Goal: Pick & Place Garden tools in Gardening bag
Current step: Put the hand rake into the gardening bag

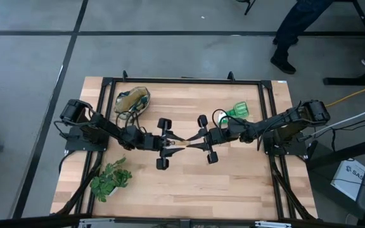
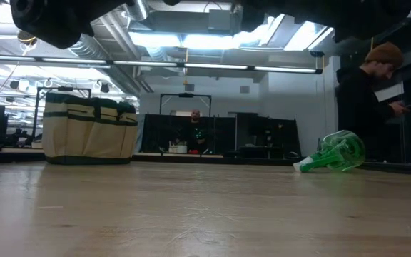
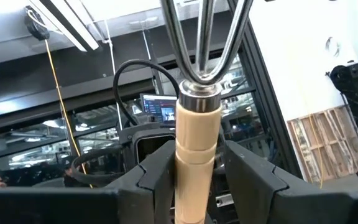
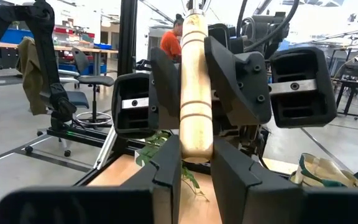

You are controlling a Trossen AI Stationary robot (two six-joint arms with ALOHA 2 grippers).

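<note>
A hand rake with a pale wooden handle (image 4: 194, 93) and three metal prongs (image 3: 204, 37) is between my two grippers above the middle of the table (image 1: 179, 144). My left gripper (image 1: 170, 145) comes from the left and is not yet shut on the handle. My right gripper (image 1: 198, 142) comes from the right and is shut on the handle's butt end. The gardening bag (image 1: 132, 101), cream with dark green trim, stands upright at the far left (image 2: 88, 128). A green spray bottle (image 1: 236, 111) lies on its side at the far right (image 2: 334, 153). My left gripper has the rake's handle (image 3: 194, 168) between its two fingers, still a little open, a short way below the metal collar. The fingers come about level from the table's left and lie across the handle. The rake is clear of the table. My right gripper pinches the rounded butt end of the handle (image 4: 197, 146) between its two fingers. The fingers come about level from the table's right, opposite my left gripper (image 4: 194, 81), which is round the handle farther along but not yet shut on it. The rake is clear of the table.
A leafy green plant (image 1: 111, 180) lies near the table's near left corner. A black frame (image 1: 182, 81) runs round the table's edge. A person (image 2: 377, 100) stands beyond the far right corner. The wooden top in front of the grippers (image 1: 189, 190) is bare.
</note>
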